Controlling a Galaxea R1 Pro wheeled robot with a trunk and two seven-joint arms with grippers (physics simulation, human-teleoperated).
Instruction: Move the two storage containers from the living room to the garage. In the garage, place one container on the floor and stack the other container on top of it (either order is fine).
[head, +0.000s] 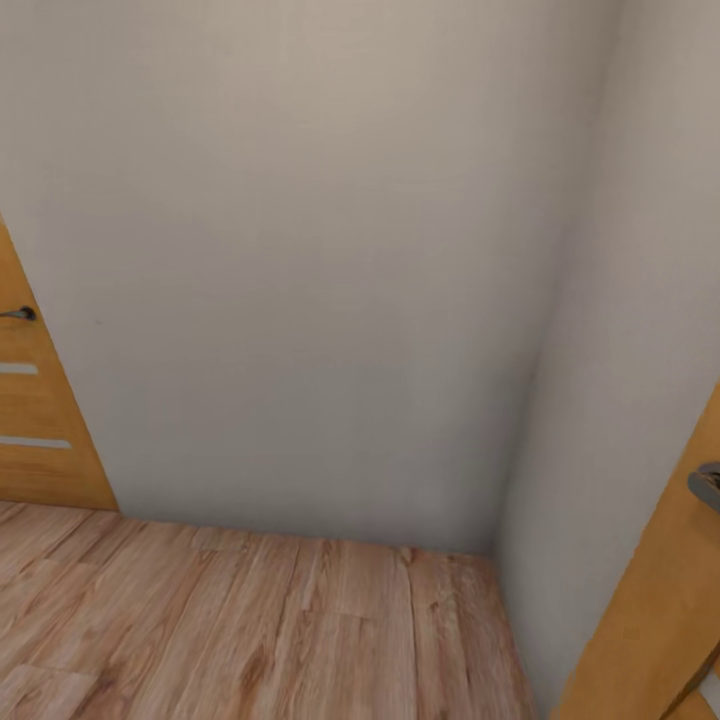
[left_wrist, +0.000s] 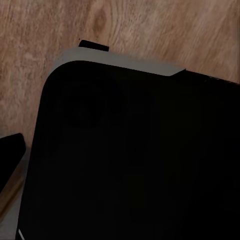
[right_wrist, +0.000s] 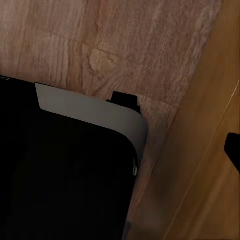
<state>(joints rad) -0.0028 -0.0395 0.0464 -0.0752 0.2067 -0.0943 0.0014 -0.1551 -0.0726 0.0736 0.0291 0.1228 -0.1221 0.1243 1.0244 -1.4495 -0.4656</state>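
Facing a pale wall corner (head: 330, 260) over wood-plank flooring (head: 250, 630) between two wooden doors (head: 40, 410), the robot looks mid-transit, no storage containers in sight, jaws' state impossible to tell; next it must turn from the corner and find them.

A black, grey-edged corner of the robot's base (right_wrist: 75, 175) sits over light wood-plank flooring (right_wrist: 125, 45). Just beside it stands an orange-brown wooden door (right_wrist: 210, 165).
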